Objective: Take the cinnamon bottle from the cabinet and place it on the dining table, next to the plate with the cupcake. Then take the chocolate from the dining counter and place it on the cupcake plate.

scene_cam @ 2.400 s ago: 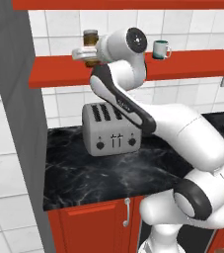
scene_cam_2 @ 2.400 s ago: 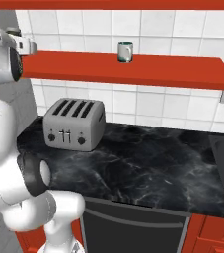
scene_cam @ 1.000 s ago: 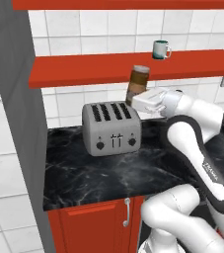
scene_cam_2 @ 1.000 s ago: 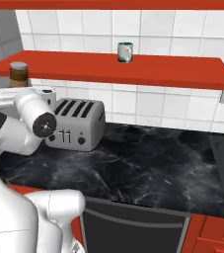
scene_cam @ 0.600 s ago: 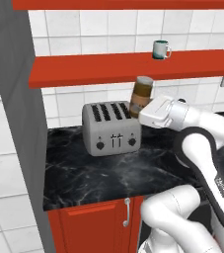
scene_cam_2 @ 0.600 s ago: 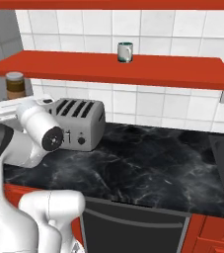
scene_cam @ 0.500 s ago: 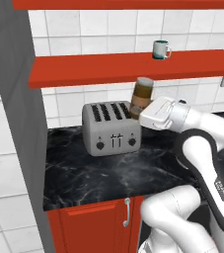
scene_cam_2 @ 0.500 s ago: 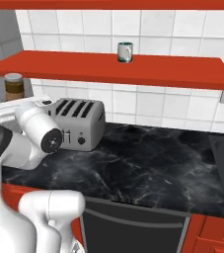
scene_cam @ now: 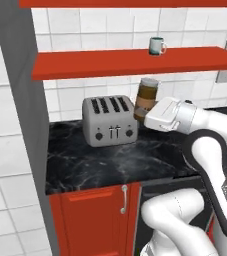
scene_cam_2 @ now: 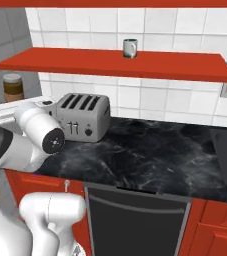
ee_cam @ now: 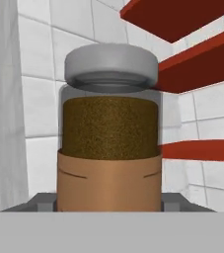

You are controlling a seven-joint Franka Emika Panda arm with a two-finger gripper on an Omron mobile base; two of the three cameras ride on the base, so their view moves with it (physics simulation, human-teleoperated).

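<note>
The white robot arm's two-finger gripper point(scene_cam: 146, 113) clamps the clear, grey-capped cinnamon bottle w/ brown powder & tan label point(scene_cam: 146, 96) upright in mid-air, just right of the silver four-slot toaster point(scene_cam: 109, 120), above the black marble counter point(scene_cam: 110, 160) & below the red shelf point(scene_cam: 135, 61).

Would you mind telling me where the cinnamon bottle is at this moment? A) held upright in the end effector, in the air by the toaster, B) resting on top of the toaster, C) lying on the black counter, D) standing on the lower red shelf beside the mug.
A: the cinnamon bottle sits upright in the end effector, off the shelf and above the counter, just right of the toaster.
</note>
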